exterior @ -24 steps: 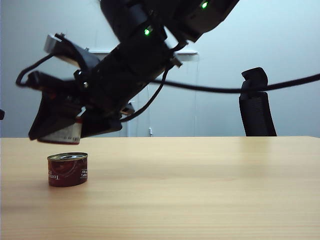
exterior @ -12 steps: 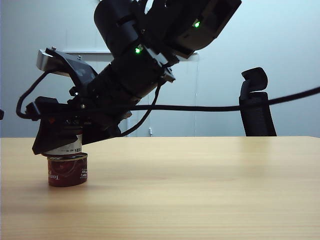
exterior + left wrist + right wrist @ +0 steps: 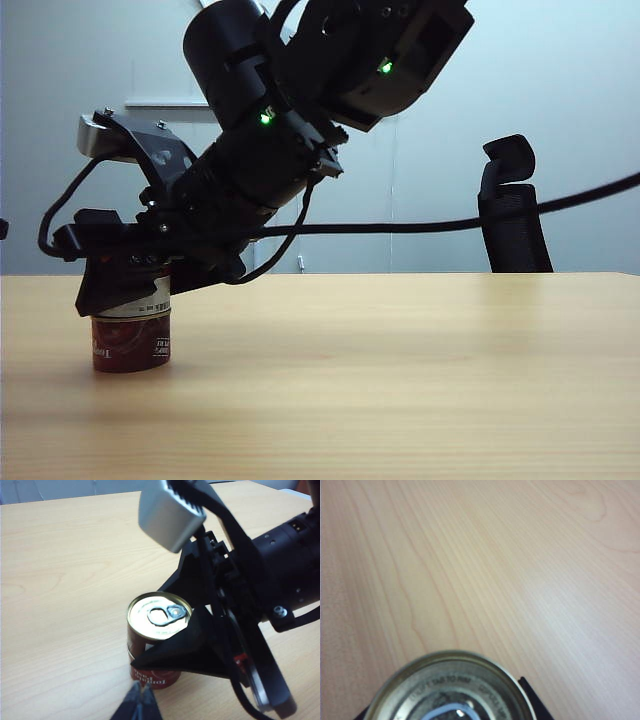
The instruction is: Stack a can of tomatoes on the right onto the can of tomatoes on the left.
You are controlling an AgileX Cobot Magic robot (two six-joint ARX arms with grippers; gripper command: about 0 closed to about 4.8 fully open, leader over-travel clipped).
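Red-labelled, the upper tomato can sits on the lower tomato can and looks squarely seated, clamped on both sides by the right gripper, whose jaws are closed about halfway around it. Placing seems nearly done; next the jaws should part gently and lift away without nudging the stack. Beside the stack, the left gripper hangs with its fingertips together, empty. Pale wooden table; behind it a grey wall and black office chair.
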